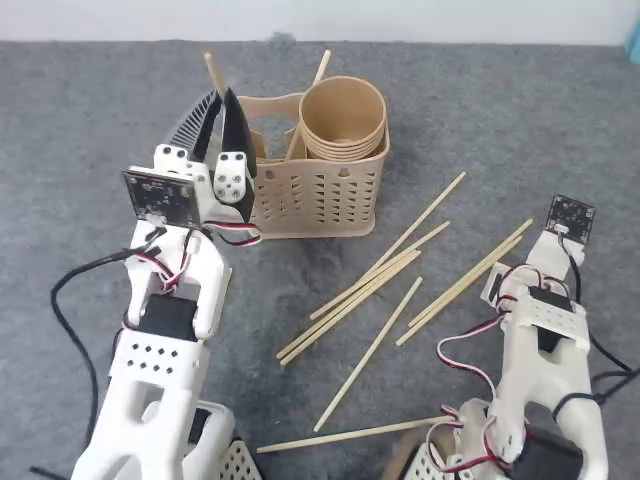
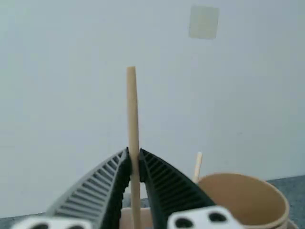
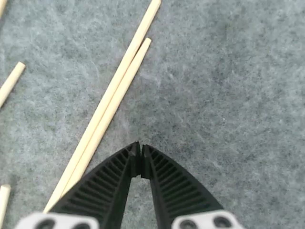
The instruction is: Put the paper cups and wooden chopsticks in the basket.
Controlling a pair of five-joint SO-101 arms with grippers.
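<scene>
Ana: Which step is this?
Ben: I think it is the step of dropping one stick in. The left hand [image 1: 222,97] is right above the basket [image 1: 320,200], over the part away from the paper cups [image 1: 343,150]

Ana: What does that hand hold?
Ben: Its two fingers are almost closed and they pinch one wooden chopstick [image 2: 132,109]. The stick stands straight up. Its low end goes down toward the basket, but I cannot see if it is inside

Ana: Where are the cups?
Ben: They sit stacked inside the basket, so I think that part is done. There is also a leaning chopstick [image 1: 320,66] in the basket, just behind them

Ana: So what comes next?
Ben: I think the hand must open a little so the stick slides down into the basket. The stick must be upright, or it may tip over the rim

Ana: And the other hand?
Ben: The right hand [image 3: 141,160] is well away from the basket, past the loose chopsticks [image 1: 370,285]. Its fingers are pressed together and hold nothing. It hangs over the grey surface [image 1: 500,120], just beside a pair of sticks [image 3: 109,109]

Ana: Is much left?
Ben: Yes, I think so. Many sticks lie on the surface near the basket, and each one needs a pick-up
</scene>
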